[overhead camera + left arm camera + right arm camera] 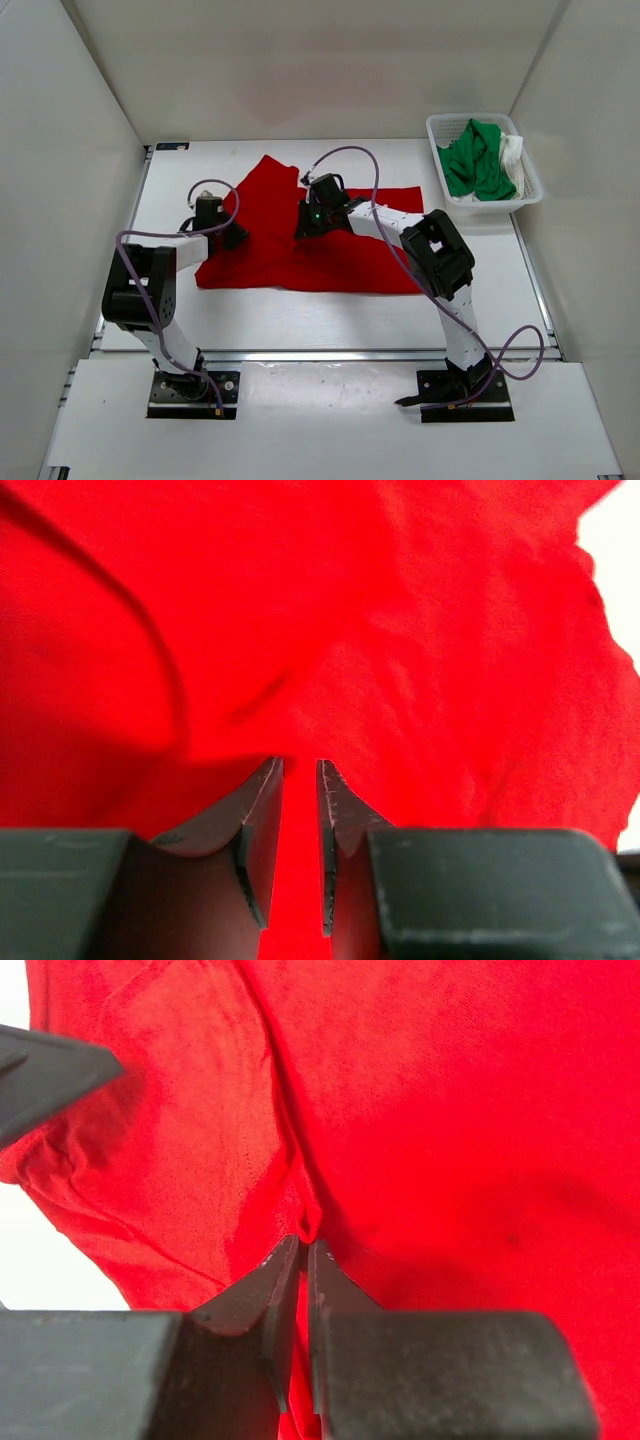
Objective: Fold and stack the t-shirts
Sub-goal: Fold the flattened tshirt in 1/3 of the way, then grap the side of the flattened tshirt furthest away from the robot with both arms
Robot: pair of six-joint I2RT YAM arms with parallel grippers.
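A red t-shirt (330, 255) lies spread out in the middle of the table. My left gripper (228, 237) is down on its left edge. In the left wrist view its jaws (300, 763) stand a narrow gap apart with red cloth (400, 630) filling the gap. My right gripper (308, 222) sits on the shirt's upper middle. Its fingers (302, 1242) are shut on a raised fold of the red cloth (450, 1110). A green t-shirt (470, 165) and a white t-shirt (512, 150) lie bunched in a basket.
The white mesh basket (432, 125) stands at the back right corner of the table. White walls close in the table on the left, back and right. Bare table (170, 200) shows left of the red shirt.
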